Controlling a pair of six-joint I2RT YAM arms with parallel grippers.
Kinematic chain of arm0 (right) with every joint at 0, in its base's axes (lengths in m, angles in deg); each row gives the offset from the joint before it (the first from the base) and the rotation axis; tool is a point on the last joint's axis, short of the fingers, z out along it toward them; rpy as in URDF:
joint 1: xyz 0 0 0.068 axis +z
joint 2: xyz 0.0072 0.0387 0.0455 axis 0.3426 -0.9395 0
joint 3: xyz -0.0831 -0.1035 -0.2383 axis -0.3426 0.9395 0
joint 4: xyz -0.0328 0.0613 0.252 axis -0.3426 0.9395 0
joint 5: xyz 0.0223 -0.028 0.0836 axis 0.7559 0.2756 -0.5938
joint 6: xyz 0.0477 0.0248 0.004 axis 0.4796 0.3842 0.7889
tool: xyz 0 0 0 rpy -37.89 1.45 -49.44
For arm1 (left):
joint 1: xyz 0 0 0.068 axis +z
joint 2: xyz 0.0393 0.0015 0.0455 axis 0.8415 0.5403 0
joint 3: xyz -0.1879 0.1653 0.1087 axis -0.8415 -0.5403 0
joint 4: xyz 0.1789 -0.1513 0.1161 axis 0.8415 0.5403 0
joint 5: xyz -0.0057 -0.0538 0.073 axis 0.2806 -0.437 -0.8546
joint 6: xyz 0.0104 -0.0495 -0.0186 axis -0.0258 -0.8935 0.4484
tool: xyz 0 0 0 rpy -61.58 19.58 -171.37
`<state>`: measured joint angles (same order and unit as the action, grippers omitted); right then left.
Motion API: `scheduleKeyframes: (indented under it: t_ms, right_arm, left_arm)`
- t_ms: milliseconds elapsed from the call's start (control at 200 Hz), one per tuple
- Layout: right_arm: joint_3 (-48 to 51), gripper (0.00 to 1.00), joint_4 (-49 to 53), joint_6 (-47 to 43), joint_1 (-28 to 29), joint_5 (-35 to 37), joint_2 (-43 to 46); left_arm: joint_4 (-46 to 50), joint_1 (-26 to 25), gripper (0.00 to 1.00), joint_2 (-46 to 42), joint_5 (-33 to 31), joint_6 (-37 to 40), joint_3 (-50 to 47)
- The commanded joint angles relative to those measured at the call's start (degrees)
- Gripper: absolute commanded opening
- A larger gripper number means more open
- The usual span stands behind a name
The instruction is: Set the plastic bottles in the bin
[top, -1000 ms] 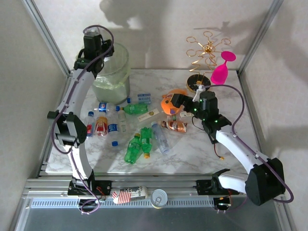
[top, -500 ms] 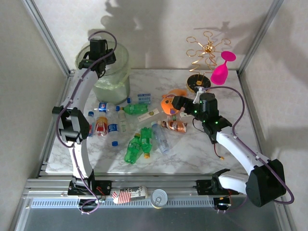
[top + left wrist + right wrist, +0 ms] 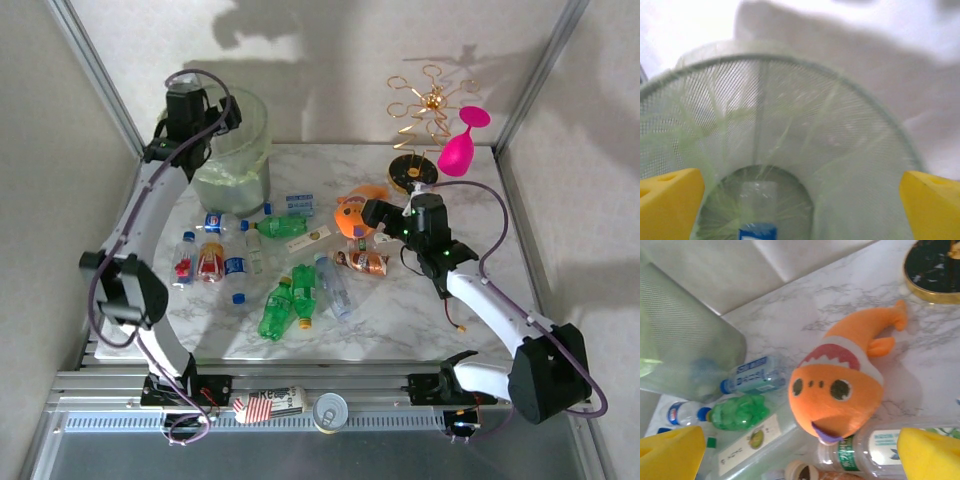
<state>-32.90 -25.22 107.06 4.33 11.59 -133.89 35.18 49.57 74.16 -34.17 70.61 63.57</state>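
No word here reads cleanly from where I stand. The clear plastic bottle with the blue wrap [image 3: 752, 375], lying beside the orange plush fish [image 3: 840, 385], carries white capital lettering along its side, too blurred to spell out. The long clear bottle with a cream label [image 3: 747, 440] shows a round green-and-yellow emblem and a line of tiny dark print, unreadable. The clear bottle with a green-and-white label [image 3: 875, 446] has only smeared pale print. A small clear bottle [image 3: 679, 413] bears a round red, white and blue emblem. On the metal front rail [image 3: 120, 383], a red-and-white striped packet [image 3: 262, 405] has dark letters I cannot make out.
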Motion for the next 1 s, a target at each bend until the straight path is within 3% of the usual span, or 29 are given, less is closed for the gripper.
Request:
scheduleKeyframes:
  t_ms: [0,275,486,616,751,997]
  right_arm:
    - [-0.79,0.99,1.46,1.63,-0.5,7.25,-0.66]
    - [-1.84,0.99,4.91,2.82,-1.68,7.95,-5.31]
    - [1.06,0.99,6.99,7.38,-1.75,8.71,-6.61]
    - [2.48,0.99,8.12,9.33,-2.83,9.43,-7.5]
    - [4.36,0.99,4.55,11.43,-5.6,5.56,-8.57]
    - [3.59,0.99,-1.88,15.43,-7.74,1.06,-14.73]
  left_arm:
    - [-9.62,-2.14,1.0,-8.27,5.3,-1.77,-6.38]
    - [-31.95,-12.85,1.0,-23.46,10.15,-6.95,-33.25]
    - [-48.74,-21.29,1.0,-26.14,12.07,-15.15,-50.94]
    - [-50.68,-26.31,1.0,-23.45,10.03,-17.1,-55.62]
    - [-51.98,-30.39,1.0,-20.43,8.7,-18.54,-58.1]
    - [-52.91,-32.0,1.0,-18.3,5.81,-19.6,-57.93]
